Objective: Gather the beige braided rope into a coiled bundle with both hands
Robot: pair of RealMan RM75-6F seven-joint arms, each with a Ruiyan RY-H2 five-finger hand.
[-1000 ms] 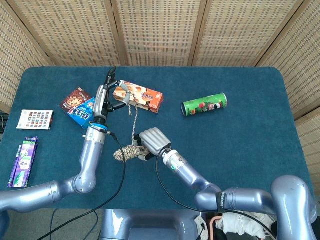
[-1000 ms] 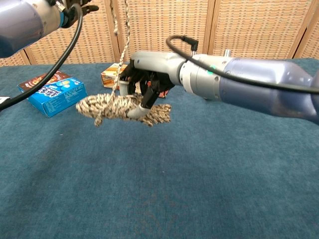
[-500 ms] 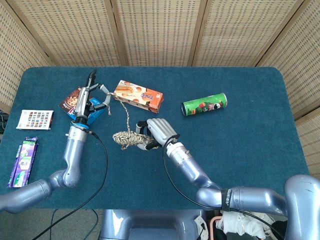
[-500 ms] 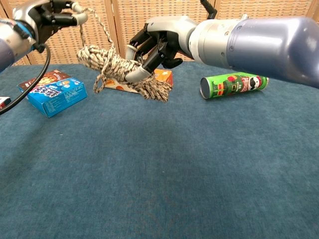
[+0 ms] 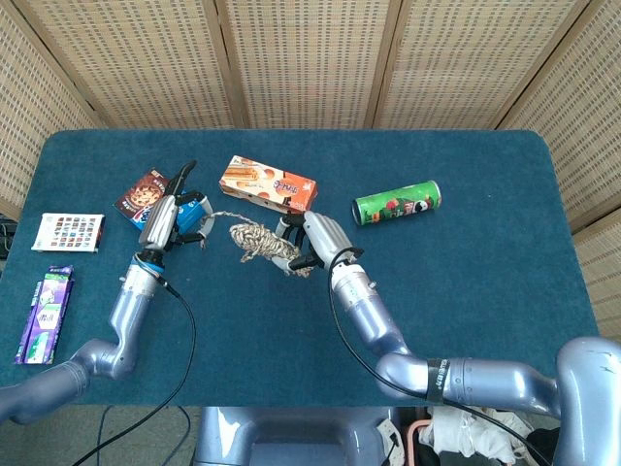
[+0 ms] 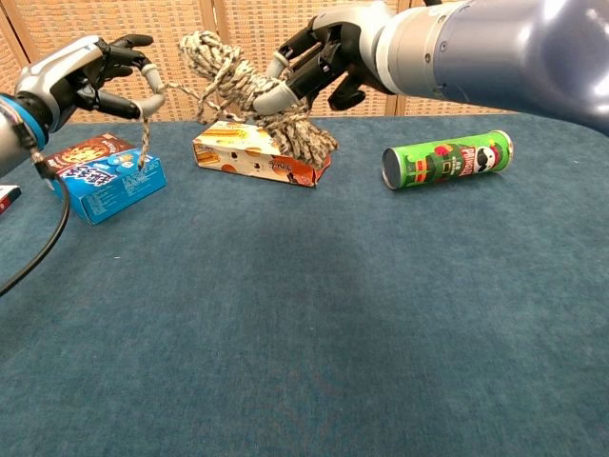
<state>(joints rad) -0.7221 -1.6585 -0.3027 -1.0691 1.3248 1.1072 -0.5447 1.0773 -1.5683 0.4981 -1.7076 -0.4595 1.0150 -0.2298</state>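
Observation:
The beige braided rope (image 5: 260,243) is bunched into a thick coil (image 6: 247,88) held in the air by my right hand (image 5: 315,241), whose fingers (image 6: 285,86) wrap its right end. A short free strand (image 5: 221,218) runs left from the coil to my left hand (image 5: 167,218). That hand (image 6: 90,76) pinches the strand between thumb and a finger, and the rope's tail (image 6: 145,143) dangles below it. Both hands are raised above the blue tabletop (image 6: 314,324).
An orange snack box (image 5: 269,185), a green chip can (image 5: 396,204) and a blue-and-brown cookie box (image 5: 144,191) lie at the back. A card (image 5: 68,232) and a purple packet (image 5: 46,313) lie far left.
My right hand has risen with the rope. The coil moved up and back, and the strand between the hands has shortened as the left hand came closer and lower.

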